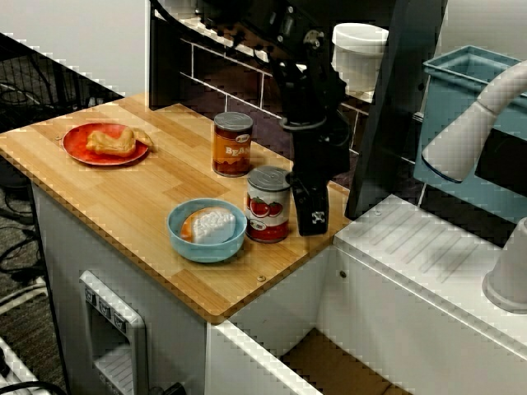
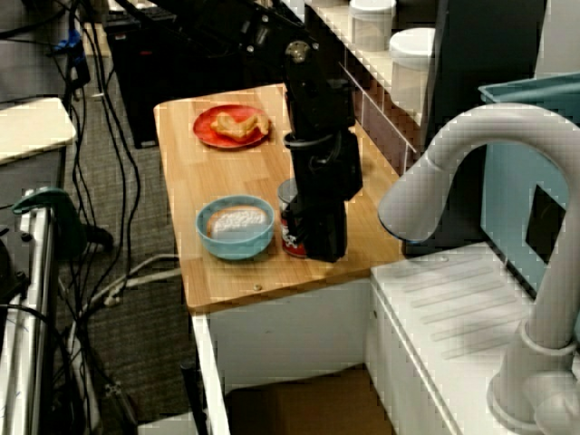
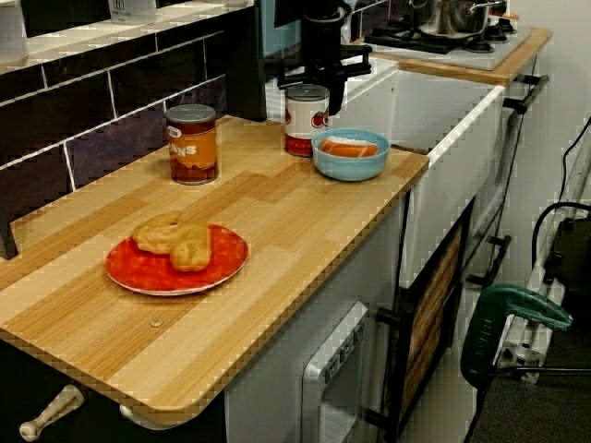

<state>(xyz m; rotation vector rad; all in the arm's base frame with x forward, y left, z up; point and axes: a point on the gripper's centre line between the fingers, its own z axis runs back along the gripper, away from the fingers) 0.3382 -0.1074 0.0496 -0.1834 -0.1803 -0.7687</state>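
Claw (image 1: 313, 216) hangs upright just beside tomato can (image 1: 268, 204), on the side away from blue bowl (image 1: 207, 230). Touching or a hair apart, we can't tell, but its fingers are closed. Bowl w/ food sits just beside can's other side; beans can (image 1: 233, 144) is near, toward the tiled wall; red plate (image 1: 104, 144) is well apart. Our judgement: keep claw vertical & slow here, as a sideways nudge could tip can into bowl.
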